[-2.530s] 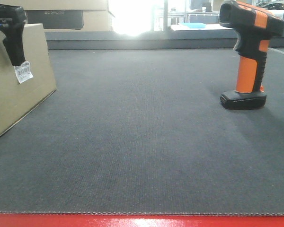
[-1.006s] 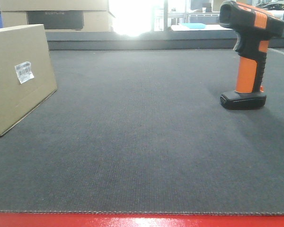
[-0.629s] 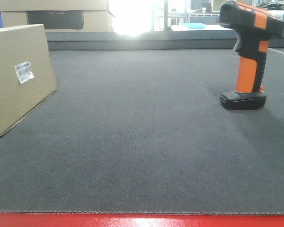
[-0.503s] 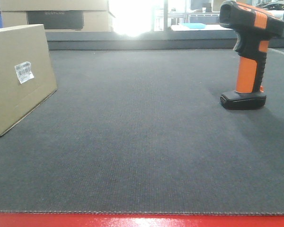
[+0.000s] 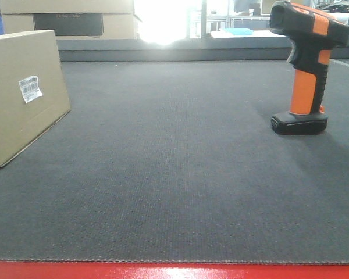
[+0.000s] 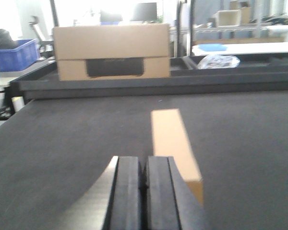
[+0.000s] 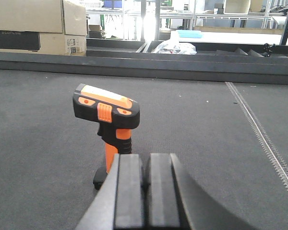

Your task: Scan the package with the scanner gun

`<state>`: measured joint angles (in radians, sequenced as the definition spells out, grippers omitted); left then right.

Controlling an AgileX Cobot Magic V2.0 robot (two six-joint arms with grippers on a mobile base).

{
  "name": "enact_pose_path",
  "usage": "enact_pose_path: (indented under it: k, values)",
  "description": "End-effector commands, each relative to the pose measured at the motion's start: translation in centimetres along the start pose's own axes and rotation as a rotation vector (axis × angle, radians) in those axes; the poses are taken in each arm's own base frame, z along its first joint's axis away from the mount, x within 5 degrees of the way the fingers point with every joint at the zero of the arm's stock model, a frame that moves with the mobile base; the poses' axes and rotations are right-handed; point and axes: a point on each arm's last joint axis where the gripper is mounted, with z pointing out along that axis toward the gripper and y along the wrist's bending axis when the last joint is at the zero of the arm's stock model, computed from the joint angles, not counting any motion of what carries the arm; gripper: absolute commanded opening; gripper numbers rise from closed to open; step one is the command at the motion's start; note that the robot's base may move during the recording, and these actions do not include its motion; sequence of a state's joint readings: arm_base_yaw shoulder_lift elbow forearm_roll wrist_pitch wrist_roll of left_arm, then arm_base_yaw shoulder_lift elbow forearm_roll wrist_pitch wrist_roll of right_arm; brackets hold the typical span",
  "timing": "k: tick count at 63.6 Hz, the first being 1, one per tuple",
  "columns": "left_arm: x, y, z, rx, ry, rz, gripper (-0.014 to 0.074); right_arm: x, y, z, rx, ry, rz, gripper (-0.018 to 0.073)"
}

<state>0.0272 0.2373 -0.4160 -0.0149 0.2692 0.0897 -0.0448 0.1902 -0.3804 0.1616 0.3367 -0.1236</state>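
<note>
The package (image 5: pixel 23 99), a plain brown cardboard box with a small white barcode label (image 5: pixel 30 88), stands on the dark mat at the far left. The left wrist view shows its top (image 6: pixel 172 141) just ahead and right of my left gripper (image 6: pixel 144 165), which is shut and empty. The scanner gun (image 5: pixel 307 70) stands upright on its black foot at the right, orange handle below a black-and-orange head. My right gripper (image 7: pixel 145 163) is shut and empty, with the scanner gun (image 7: pixel 108 112) ahead and to its left. Neither gripper shows in the front view.
Wider cardboard boxes with a dark panel (image 5: pixel 67 20) sit behind the raised back ledge (image 5: pixel 192 49). A blue bin (image 6: pixel 17 52) stands at the far left. A red strip (image 5: pixel 174 271) marks the front edge. A ridged seam (image 7: pixel 264 139) runs along the mat's right side.
My left gripper, which was at the package's top edge by the label 2.5 s ago, has left the front view. The package and scanner gun have not moved.
</note>
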Motion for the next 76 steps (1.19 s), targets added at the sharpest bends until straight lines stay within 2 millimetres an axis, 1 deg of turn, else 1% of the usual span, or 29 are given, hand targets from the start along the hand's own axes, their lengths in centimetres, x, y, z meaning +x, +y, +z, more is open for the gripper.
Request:
enact_pose_path:
  k: [1,7,14,18,21,23,29,76]
  values:
    - [1.8,0.1,-0.4,-0.037,-0.009,0.002,-0.0111,0.0,-0.1,-0.1,0.007,-0.010,-0.013,-0.0154]
    - [4.6,-0.1,-0.7,-0.043,-0.026,0.002,-0.0111,0.0,-0.1,-0.1,0.007,-0.010,-0.013,-0.0154]
    - [8.5,-0.4,-0.6,-0.044,-0.045,0.002,-0.0111,0.0,-0.1,-0.1,0.007,-0.010,-0.013,-0.0154]
    - [10.1,-0.5,-0.5,-0.046,-0.069,0.002,-0.0111,0.0,-0.1,-0.1,0.007,-0.010,-0.013,-0.0154]
    - [10.0,-0.5,-0.5,-0.048,-0.096,0.003,-0.0111,0.0,-0.1,-0.1,0.007,-0.010,-0.013,-0.0154]
    - [10.5,-0.6,-0.5,-0.041,-0.038,0.002,-0.0111,0.0,-0.1,-0.1,0.007,-0.010,-0.013,-0.0154]
    - [10.6,-0.6,-0.5,-0.035,-0.025,0.002,-0.0111,0.0,-0.1,-0.1,0.007,-0.010,-0.013,-0.0154]
    - [10.5,-0.6,-0.5,-0.036,-0.038,0.002,-0.0111,0.0,-0.1,-0.1,0.007,-0.010,-0.013,-0.0154]
